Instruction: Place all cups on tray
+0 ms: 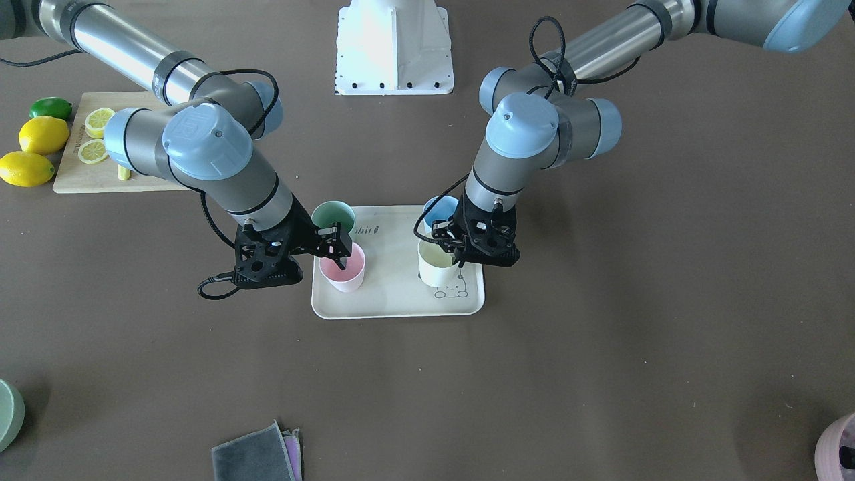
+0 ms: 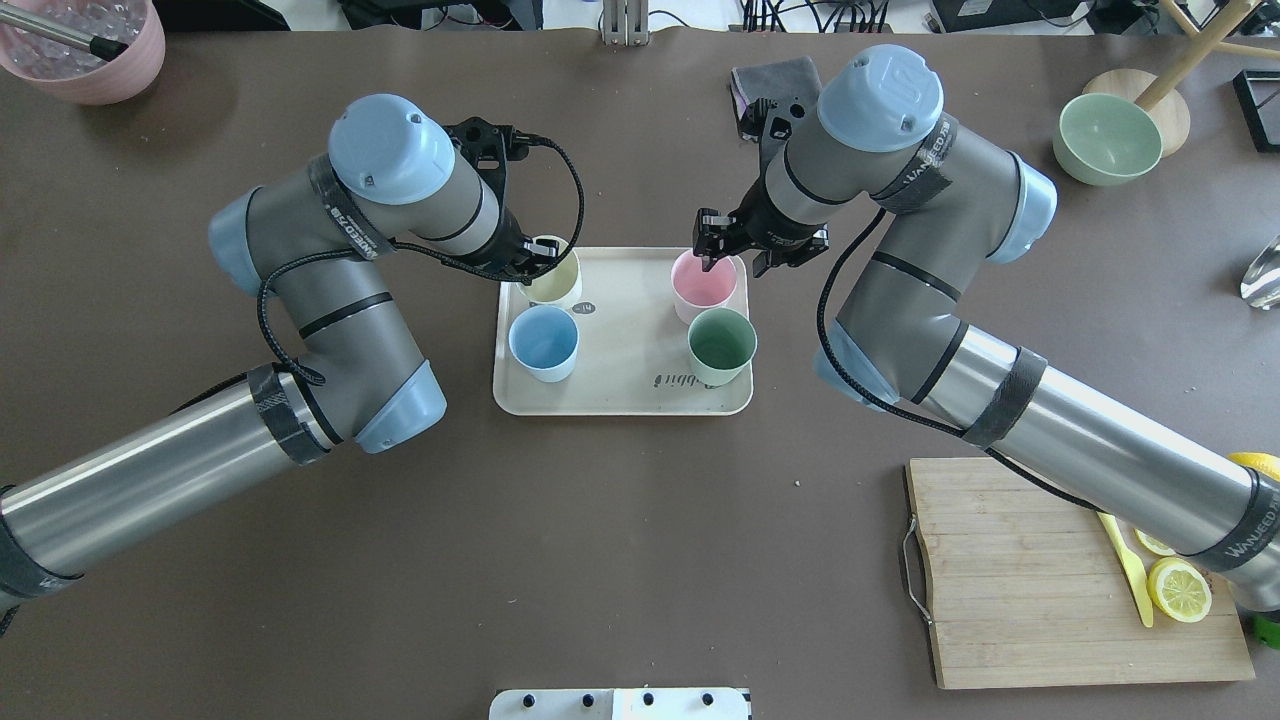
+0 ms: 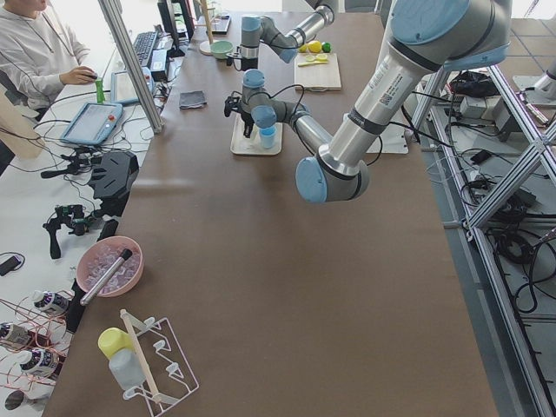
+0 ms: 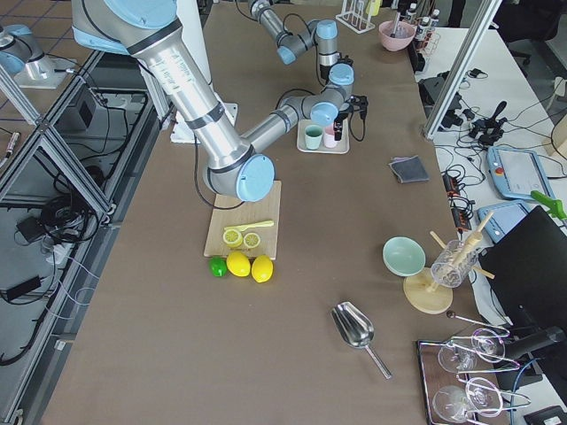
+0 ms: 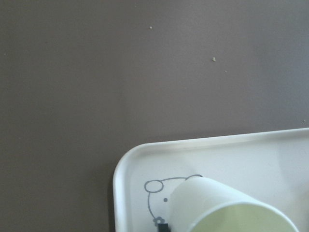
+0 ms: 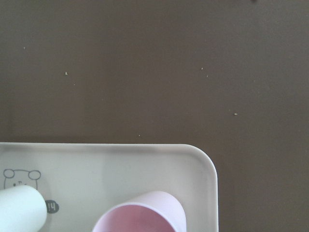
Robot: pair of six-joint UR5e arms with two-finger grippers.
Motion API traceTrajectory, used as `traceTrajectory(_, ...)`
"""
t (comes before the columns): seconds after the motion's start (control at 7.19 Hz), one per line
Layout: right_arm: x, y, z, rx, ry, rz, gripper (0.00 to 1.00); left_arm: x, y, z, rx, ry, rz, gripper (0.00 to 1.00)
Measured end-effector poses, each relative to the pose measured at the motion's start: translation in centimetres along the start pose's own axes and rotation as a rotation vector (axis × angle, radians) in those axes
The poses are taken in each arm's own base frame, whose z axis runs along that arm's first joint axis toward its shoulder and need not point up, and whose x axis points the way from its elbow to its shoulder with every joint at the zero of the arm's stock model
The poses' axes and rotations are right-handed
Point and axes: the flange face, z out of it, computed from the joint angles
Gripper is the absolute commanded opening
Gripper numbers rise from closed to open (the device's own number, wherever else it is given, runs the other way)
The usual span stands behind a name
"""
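The cream tray [image 2: 620, 395] [image 1: 394, 304] lies mid-table with all four cups on it. In the overhead view the light blue cup [image 2: 543, 342] and mint green cup [image 2: 721, 345] stand free on its near side. My left gripper [image 2: 535, 268] [image 1: 456, 252] is shut on the rim of the pale yellow cup [image 2: 556, 285] [image 1: 435, 267], which rests at the tray's far left corner by the bunny drawing [image 5: 157, 193]. My right gripper [image 2: 708, 262] [image 1: 342, 257] is open at the rim of the pink cup [image 2: 704, 288] [image 1: 344, 272], one finger inside it.
A wooden cutting board [image 2: 1040, 580] with lemon slices lies near right, with whole lemons [image 1: 40, 137] beside it. A green bowl [image 2: 1105, 140] sits far right, a pink bowl [image 2: 90, 45] far left, and a grey cloth [image 1: 257, 454] at the far edge.
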Motion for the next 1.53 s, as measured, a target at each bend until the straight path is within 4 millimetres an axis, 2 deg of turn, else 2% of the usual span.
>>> traceTrajectory(0.14, 0.2, -0.5, -0.5, 0.005, -0.001, 0.005, 1.00, -0.2, -0.7, -0.4, 0.009, 0.000, -0.005, 0.99)
traceTrajectory(0.28, 0.5, -1.1, -1.1, 0.013, -0.002, 0.011, 1.00, -1.6, -2.7, -1.6, 0.033, -0.006, -0.005, 0.99)
traceTrajectory(0.42, 1.1, -1.9, -2.0, 0.021, -0.003, 0.017, 1.00, -4.0, -5.4, -3.4, 0.051, -0.012, 0.011, 0.98)
traceTrajectory(0.56, 2.1, -3.1, -3.0, 0.024, -0.005, 0.024, 1.00, -7.5, -7.7, -5.4, 0.044, -0.011, 0.033, 0.99)
traceTrajectory(0.7, 4.5, -4.6, -4.5, 0.022, -0.005, 0.035, 1.00, -12.3, -8.7, -6.8, 0.026, -0.016, 0.054, 0.99)
traceTrajectory(0.83, 8.6, -6.3, -6.6, 0.021, 0.000, 0.041, 1.00, -18.0, -8.8, -8.1, 0.018, -0.040, 0.090, 0.98)
traceTrajectory(0.97, 14.0, -7.5, -8.9, 0.022, 0.018, 0.017, 1.00, -23.8, -8.5, -9.5, 0.016, -0.074, 0.139, 0.98)
traceTrajectory(1.11, 19.8, -7.7, -11.1, 0.023, 0.046, -0.032, 1.00, -29.3, -8.0, -11.1, 0.005, -0.101, 0.181, 0.98)
traceTrajectory(1.25, 26.3, -7.4, -13.4, 0.020, 0.079, -0.089, 1.00, -35.8, -7.6, -13.6, -0.012, -0.111, 0.218, 0.98)
traceTrajectory(1.39, 32.4, -6.6, -15.7, 0.012, 0.100, -0.134, 1.00, -42.3, -6.7, -16.4, -0.022, -0.113, 0.244, 0.98)
traceTrajectory(1.53, 38.0, -5.2, -17.9, 0.008, 0.112, -0.167, 1.00, -48.0, -5.4, -19.1, -0.018, -0.121, 0.260, 0.98)
